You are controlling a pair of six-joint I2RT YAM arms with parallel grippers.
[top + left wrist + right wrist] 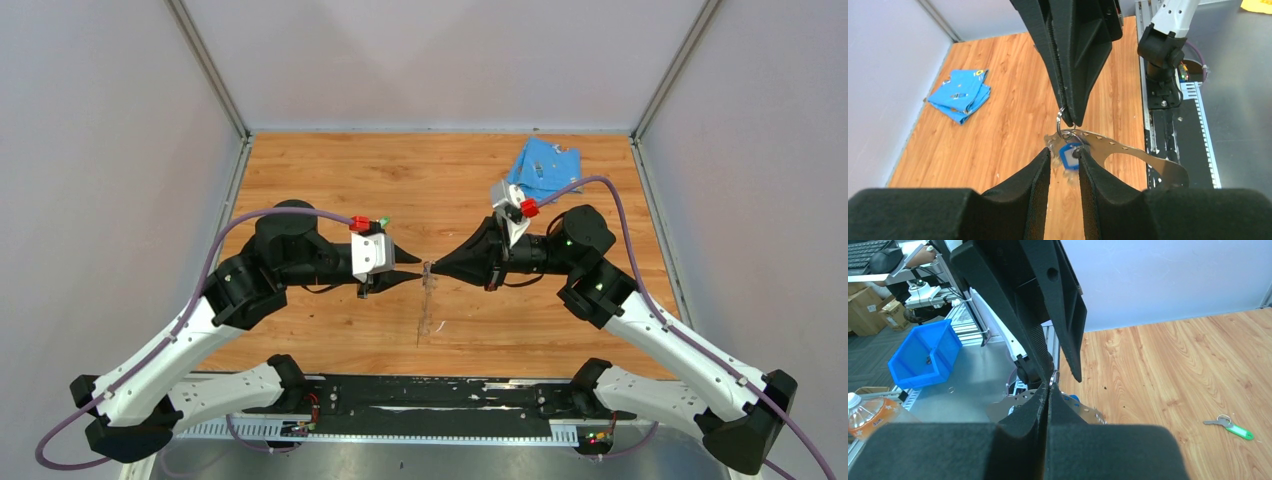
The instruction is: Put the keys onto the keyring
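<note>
Left gripper [1064, 156]: fingers narrowly parted. Blue key [1068, 155] hangs right at the gap between the tips; contact unclear. Keyring [1148, 156] dangles from the right gripper [1070, 119], whose fingers are pressed tight on the band's upper end. Blue key threaded on or not: cannot tell. Left of the right fingers, off the table: blue bin [943, 347], one small dark item inside, unidentifiable. Green key [1237, 430] lies flat on the table [1173, 365], well right of those fingers.

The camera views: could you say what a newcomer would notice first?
Two grippers meet tip to tip over the middle of the wooden table: the shut right gripper holds the thin grey metal keyring band, the open left gripper faces the blue-headed key. A light-blue cloth lies far right.
</note>
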